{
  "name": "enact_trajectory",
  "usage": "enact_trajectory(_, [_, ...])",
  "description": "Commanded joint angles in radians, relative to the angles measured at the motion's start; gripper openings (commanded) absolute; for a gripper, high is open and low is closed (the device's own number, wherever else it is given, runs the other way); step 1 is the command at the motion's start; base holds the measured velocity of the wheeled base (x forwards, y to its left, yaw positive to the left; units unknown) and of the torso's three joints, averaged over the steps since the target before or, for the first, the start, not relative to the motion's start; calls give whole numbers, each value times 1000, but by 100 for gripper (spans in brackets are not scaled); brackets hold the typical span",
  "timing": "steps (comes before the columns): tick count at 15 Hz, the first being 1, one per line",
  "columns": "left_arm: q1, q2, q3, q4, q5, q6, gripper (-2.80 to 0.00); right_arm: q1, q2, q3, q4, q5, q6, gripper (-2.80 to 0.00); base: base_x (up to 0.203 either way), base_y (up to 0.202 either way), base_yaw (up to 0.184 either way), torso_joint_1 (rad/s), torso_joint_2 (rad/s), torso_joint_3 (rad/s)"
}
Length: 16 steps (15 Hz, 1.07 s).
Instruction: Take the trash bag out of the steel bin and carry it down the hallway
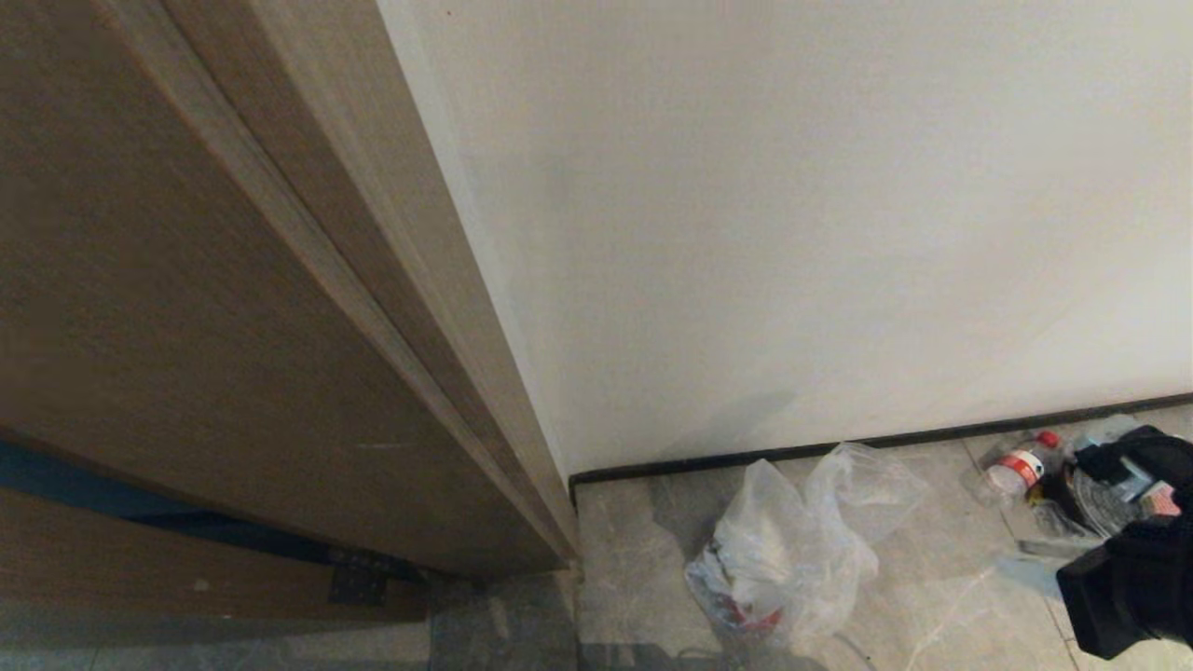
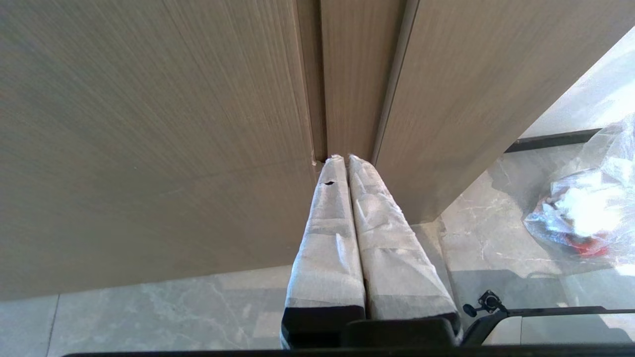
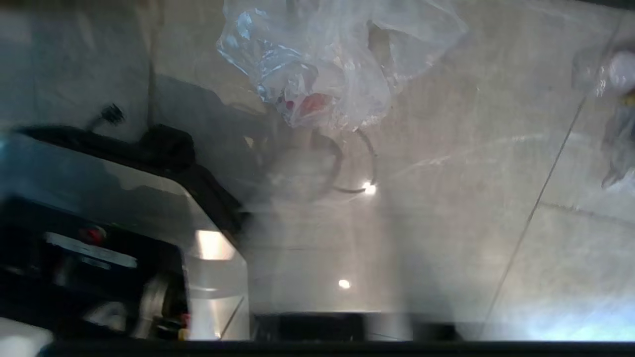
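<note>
The trash bag [image 1: 792, 550], clear and crinkled with white paper and a bit of red inside, lies on the hallway's marble-look tiles [image 1: 932, 606] near the black skirting. It also shows in the left wrist view [image 2: 585, 208] and the right wrist view [image 3: 322, 64]. No gripper touches it. My right arm [image 1: 1128, 587] enters at the lower right, away from the bag. My right gripper [image 3: 322, 258] is only a pale blur over the floor in its own wrist view. My left gripper [image 2: 343, 158] is shut and empty, pointing at the wooden door frame [image 2: 357, 74]. The steel bin is out of view.
A brown wooden door frame [image 1: 280, 280] fills the left, a white wall [image 1: 792, 233] the back. A second heap with a red-labelled bottle [image 1: 1019, 469] lies by the skirting at the right. My own base [image 3: 124, 223] is close to the trash bag.
</note>
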Motion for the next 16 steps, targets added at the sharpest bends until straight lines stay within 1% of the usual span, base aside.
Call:
enact_trajectory(1, [0,0,0,0,0,0,-280,-20,-153,22,39,-4,27,-280,0,0,0,0,0,0])
enact_trajectory(4, [0,0,0,0,0,0,-280,-44,-384,134,121,-13,49,-280,0,0,0,0,0,0])
enact_trajectory(8, [0,0,0,0,0,0,-280,-82,-687,320,156,-47,103,-280,0,0,0,0,0,0])
enact_trajectory(10, [0,0,0,0,0,0,-280,-108,-806,357,159,-45,114,-280,0,0,0,0,0,0])
enact_trajectory(11, [0,0,0,0,0,0,-280,-108,-854,371,152,-45,117,-280,0,0,0,0,0,0])
enact_trajectory(13, [0,0,0,0,0,0,-280,-100,-887,401,93,-47,132,-280,0,0,0,0,0,0])
enact_trajectory(15, [0,0,0,0,0,0,-280,-153,-946,418,67,-47,137,-280,0,0,0,0,0,0])
enact_trajectory(16, [0,0,0,0,0,0,-280,-158,-995,422,60,-47,140,-280,0,0,0,0,0,0])
